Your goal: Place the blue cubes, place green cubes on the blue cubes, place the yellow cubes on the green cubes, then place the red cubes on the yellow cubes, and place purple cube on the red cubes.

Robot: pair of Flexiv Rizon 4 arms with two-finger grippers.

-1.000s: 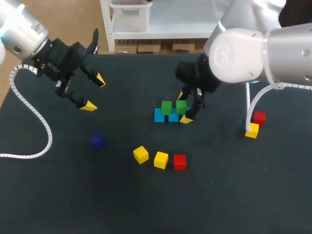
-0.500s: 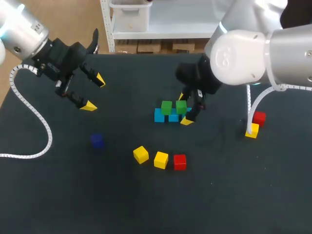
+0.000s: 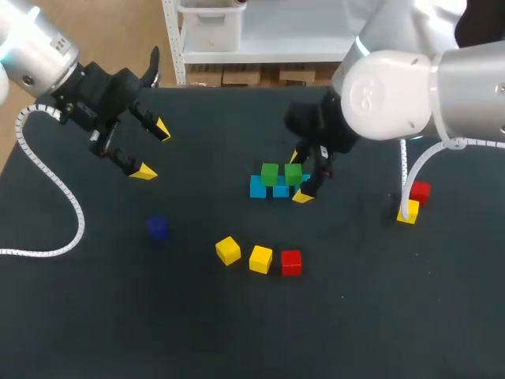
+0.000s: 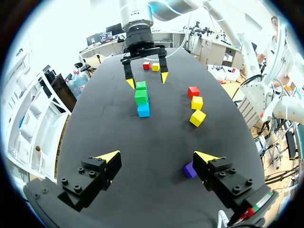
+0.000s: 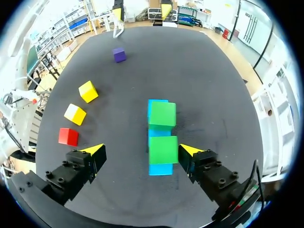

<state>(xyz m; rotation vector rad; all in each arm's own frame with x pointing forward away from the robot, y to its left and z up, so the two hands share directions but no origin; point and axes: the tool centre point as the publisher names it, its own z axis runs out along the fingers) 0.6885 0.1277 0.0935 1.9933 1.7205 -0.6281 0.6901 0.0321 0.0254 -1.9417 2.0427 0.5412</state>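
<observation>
Two red cubes [image 3: 291, 262] show overhead, one from right wrist.

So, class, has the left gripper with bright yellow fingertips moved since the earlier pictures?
No. The left gripper stays put, same gap from the small purple cube.

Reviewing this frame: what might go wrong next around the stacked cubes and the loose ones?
1. The open right gripper straddles the nearer green cube, one of its fingers almost against it; a sideways move might push it off the blue cubes.
2. The right arm's cable hangs beside a yellow cube and red cube; it may drag them.
</observation>
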